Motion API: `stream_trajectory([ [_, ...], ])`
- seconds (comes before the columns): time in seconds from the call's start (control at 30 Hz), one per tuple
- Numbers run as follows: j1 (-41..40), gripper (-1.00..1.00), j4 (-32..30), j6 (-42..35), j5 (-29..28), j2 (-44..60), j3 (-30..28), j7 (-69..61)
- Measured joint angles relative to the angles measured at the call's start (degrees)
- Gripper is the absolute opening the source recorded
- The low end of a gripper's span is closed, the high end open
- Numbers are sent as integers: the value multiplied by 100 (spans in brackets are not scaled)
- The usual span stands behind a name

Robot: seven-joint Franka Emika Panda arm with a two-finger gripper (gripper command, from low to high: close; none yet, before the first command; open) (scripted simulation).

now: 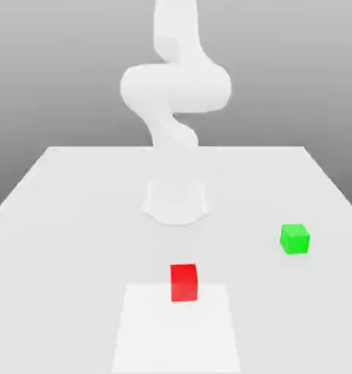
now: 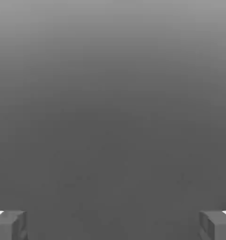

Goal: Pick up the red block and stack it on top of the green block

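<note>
Red block (image 1: 184, 283) near, unstacked; green block (image 1: 295, 239) off to exterior view's right. Your tool (image 2: 113, 226) wide, empty; grasp, lift, stacking all left.

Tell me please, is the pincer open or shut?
Open: in the hand view, the pincer's two fingers stand wide apart, nothing between them.
</note>
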Motion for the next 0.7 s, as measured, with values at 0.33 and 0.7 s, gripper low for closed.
stream_trajectory([
  [0.33, 111, 0, -1841, 1356, 20, 1649, 11, -86],
  [0.7, 174, 0, -3220, 3649, -15, 4554, 63, -126],
])
